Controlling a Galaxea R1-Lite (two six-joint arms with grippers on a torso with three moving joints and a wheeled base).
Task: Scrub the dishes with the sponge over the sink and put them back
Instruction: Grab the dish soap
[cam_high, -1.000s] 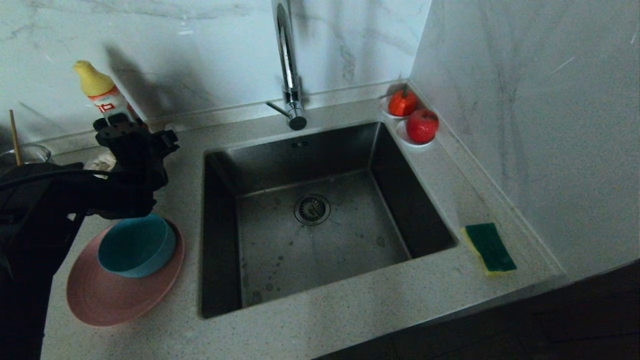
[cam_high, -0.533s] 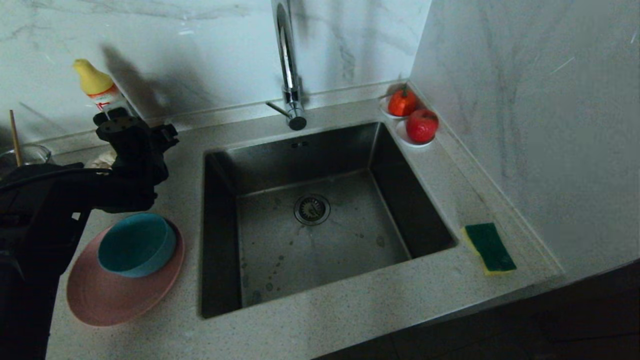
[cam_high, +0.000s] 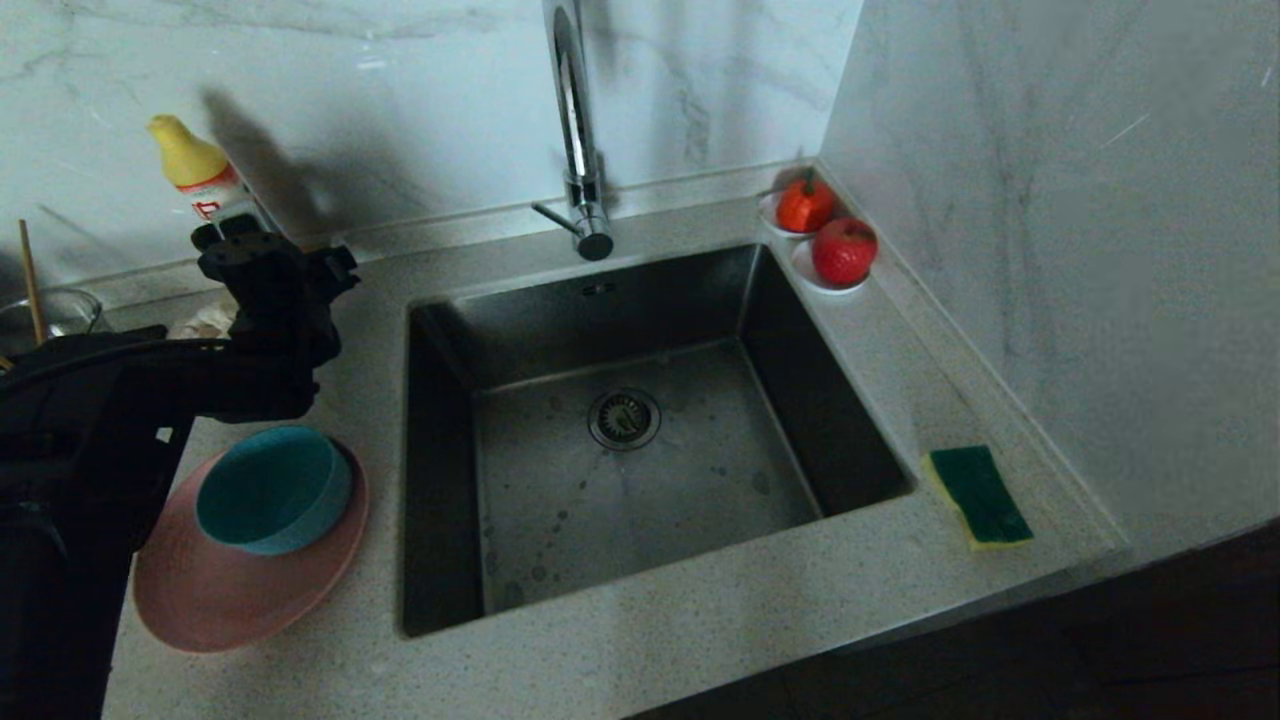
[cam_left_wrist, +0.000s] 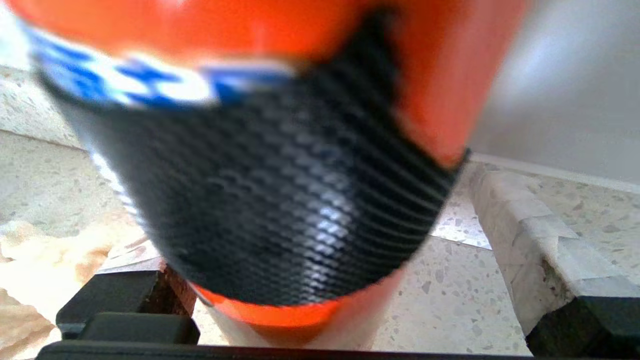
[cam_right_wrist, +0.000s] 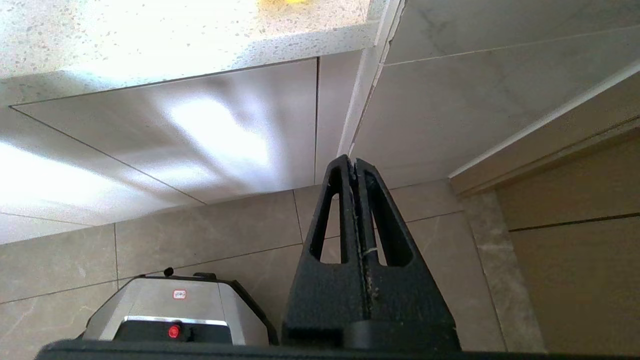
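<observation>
Since a second ago your left gripper has edged back toward the detergent bottle; bowl, plate and sponge haven't shifted.

Head view: left gripper sits at the bottle's base, behind the teal bowl, which rests on the pink plate left of the sink. Sponge lies green face up on the counter, right of the sink.

Left wrist view: bottle fills the gap, fingers spread wide on either side, no clamp visible.

Right wrist view: right gripper parked in front of the counter's edge, fingers pressed together, holding nothing.
</observation>
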